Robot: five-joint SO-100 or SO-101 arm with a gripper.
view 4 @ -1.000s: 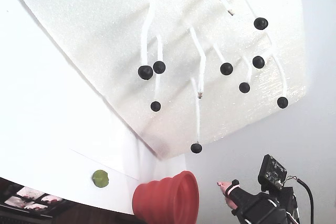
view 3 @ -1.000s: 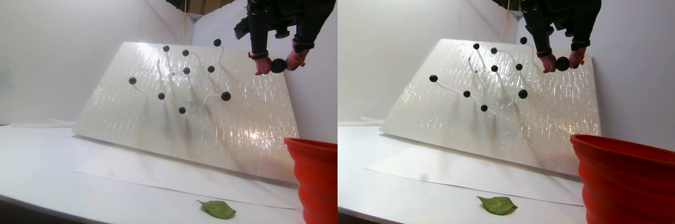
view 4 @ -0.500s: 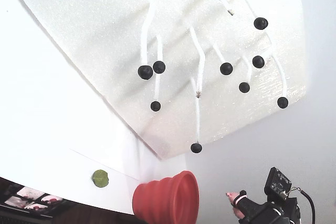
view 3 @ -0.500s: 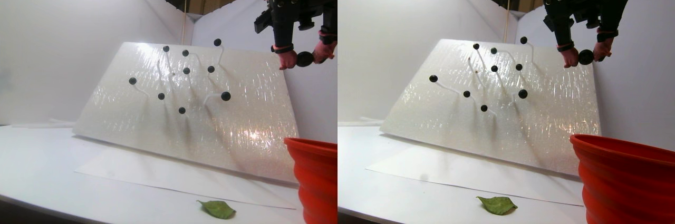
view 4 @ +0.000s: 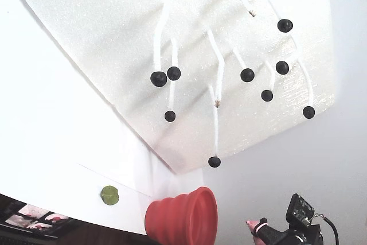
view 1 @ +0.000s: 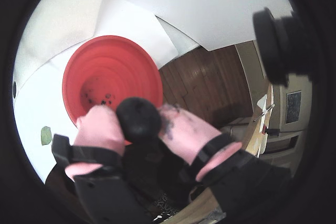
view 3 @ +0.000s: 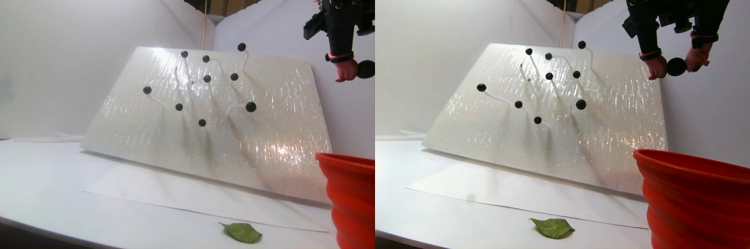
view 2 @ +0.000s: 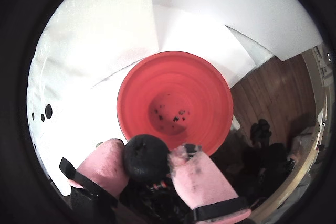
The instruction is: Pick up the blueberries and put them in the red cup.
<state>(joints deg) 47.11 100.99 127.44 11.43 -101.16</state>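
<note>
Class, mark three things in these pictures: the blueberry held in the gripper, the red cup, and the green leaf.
held blueberry [view 2: 146,157], a wrist view, middle of the ball
red cup [view 2: 210,77], a wrist view, inner wall near the rim
green leaf [view 3: 241,232], stereo pair view, middle of the blade

Pretty bright overall, with glare streaks on the sparkly white board; both wrist views have heavy fisheye vignetting and soft focus up close.
</note>
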